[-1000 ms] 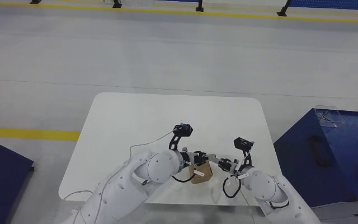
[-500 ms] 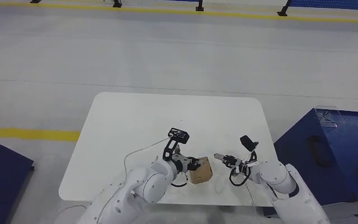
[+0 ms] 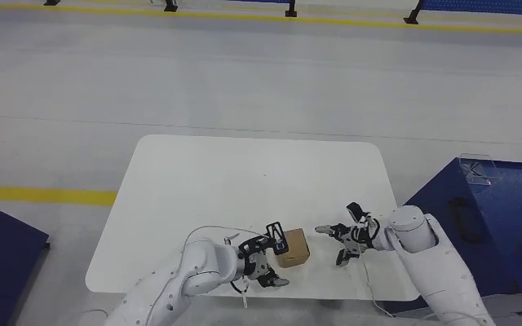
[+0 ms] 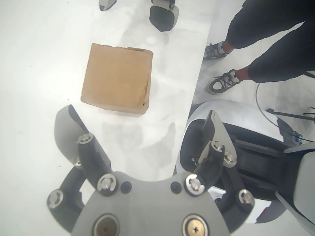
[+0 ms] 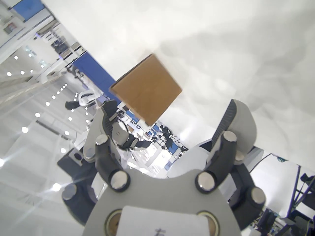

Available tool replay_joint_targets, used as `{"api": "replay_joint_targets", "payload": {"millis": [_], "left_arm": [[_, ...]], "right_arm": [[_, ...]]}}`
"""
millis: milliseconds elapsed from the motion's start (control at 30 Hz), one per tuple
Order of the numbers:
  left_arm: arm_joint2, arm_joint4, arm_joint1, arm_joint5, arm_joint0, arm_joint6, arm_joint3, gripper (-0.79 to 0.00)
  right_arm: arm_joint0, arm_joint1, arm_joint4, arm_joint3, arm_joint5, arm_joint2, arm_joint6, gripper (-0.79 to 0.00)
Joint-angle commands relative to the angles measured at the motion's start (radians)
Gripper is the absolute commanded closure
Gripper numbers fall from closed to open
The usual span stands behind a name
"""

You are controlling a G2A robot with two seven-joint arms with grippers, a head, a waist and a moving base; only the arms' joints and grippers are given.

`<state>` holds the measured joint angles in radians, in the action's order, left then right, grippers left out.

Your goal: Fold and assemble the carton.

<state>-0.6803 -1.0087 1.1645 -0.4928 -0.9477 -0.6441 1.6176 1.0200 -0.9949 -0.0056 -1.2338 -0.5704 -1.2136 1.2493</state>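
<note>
A small brown cardboard carton (image 3: 292, 247) sits flat on the white table with round corners (image 3: 212, 179), close to the front edge and a bit right of the middle. It is folded shut like a little box. From above it looks almost square, so I cannot pick out a long side. Its edges are turned a little from the table's edge. In the left wrist view, one of its (image 4: 117, 82) corners looks a bit crushed.

The left gripper (image 3: 277, 259) is just beside the carton's left side. Its fingers are spread wide and hold nothing. One fingertip (image 4: 65, 114) is near a corner of the carton but not touching it. The other fingertip (image 4: 211, 117) is over the table, just short of the front edge.

The right gripper (image 3: 333, 244) is near the carton's right side, with a gap between them. Its fingers are spread wide too, and nothing is in them. It points at the carton (image 5: 146, 89).

One second ago both grippers were open near the carton, the left one higher up. Now both have turned, and the left one has come down. The carton has stayed in about the same spot.
</note>
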Motion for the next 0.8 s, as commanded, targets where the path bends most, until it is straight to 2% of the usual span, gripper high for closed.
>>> {"api": "replay_joint_targets", "payload": {"millis": [0,133,300,433,767], "left_arm": [[0.03,-0.059,0.013,0.029,0.017,0.023,-0.045,-0.785],[0.076,-0.077,0.041,0.027,0.061,0.037,-0.123,-0.785],[0.105,-0.029,0.074,0.003,0.119,0.026,-0.216,-0.785],[0.114,0.0,0.094,-0.015,0.147,0.058,-0.264,-0.785],[0.15,-0.019,0.133,-0.003,0.176,0.072,-0.318,-0.785]], "right_arm": [[-0.055,-0.003,-0.014,0.052,-0.003,0.088,-0.002,-0.785],[-0.126,-0.003,-0.011,0.11,0.031,0.196,0.031,-0.785],[-0.168,0.006,0.013,0.13,0.064,0.263,0.065,-0.785],[-0.179,0.019,0.039,0.119,0.082,0.28,0.082,-0.785],[-0.171,0.052,0.079,0.055,0.033,0.3,0.033,-0.785]]}}
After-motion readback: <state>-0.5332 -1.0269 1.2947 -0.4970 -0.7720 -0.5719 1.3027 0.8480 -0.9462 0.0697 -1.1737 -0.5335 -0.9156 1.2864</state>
